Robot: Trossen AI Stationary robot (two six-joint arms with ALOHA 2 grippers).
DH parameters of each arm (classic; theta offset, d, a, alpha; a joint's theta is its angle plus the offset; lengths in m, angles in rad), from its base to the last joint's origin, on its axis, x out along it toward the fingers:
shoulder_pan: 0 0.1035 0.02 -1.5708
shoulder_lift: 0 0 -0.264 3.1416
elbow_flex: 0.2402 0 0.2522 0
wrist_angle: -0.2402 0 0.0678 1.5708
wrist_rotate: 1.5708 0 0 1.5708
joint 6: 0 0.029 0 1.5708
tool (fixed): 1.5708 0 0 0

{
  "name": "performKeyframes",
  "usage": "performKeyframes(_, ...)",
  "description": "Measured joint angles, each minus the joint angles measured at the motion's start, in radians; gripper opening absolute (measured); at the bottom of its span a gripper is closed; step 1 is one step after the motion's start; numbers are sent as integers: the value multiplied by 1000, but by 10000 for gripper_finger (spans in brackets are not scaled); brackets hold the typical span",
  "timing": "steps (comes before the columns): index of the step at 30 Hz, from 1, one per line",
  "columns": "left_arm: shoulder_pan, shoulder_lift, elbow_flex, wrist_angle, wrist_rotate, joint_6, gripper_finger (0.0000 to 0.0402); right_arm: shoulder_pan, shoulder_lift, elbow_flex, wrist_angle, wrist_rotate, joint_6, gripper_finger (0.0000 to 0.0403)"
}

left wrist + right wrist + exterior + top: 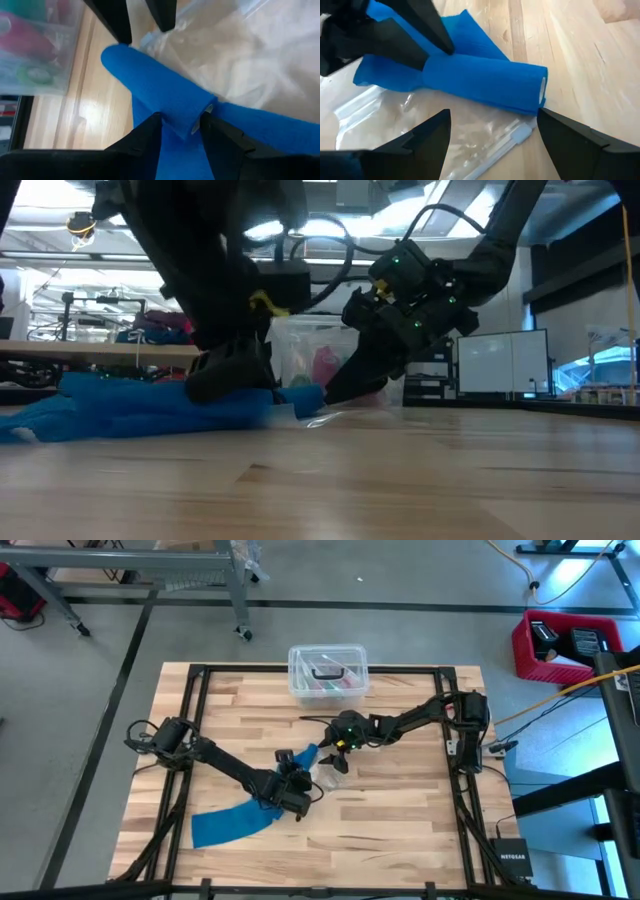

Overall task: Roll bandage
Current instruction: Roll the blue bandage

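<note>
The blue bandage is partly rolled. Its roll (485,77) lies on the wood table, partly on a clear plastic bag (420,127). Its loose band (228,822) trails flat toward the table's near left. My left gripper (182,135) is part open at one end of the roll. My right gripper (492,117) stands open just short of the roll, with the roll's other, open end (542,89) close to one fingertip; whether they touch, I cannot tell. In the low view both grippers (235,375) (350,385) sit low over the blue cloth. My left gripper holds its two fingers apart at the end of the roll (192,120), one on each side. The fingers come slanting down from the table's left and lie roughly along the roll. The roll stays low on the table and the bag, the loose band running off slack behind it.
A clear lidded plastic box (328,671) with coloured items stands at the table's far edge, behind the grippers. The black frame rails (200,700) run along the table's sides. Bare wood (400,830) shows to the near right.
</note>
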Motion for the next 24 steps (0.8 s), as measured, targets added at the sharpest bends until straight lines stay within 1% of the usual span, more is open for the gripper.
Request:
performKeyframes(14, 38, 0, -1, 63, -2, -4, 127, -1, 0, 0, 4, -19, -6, 296)
performKeyframes(17, 50, 0, -1, 65, -16, -11, 124, 1, 0, 0, 8, -63, -9, 296)
performKeyframes(20, 57, 0, -1, 66, -17, -11, 104, 5, 0, 0, 8, -70, -9, 296)
performKeyframes(24, 64, 0, -1, 65, -16, -9, 56, 20, 0, 0, 8, -49, -28, 296)
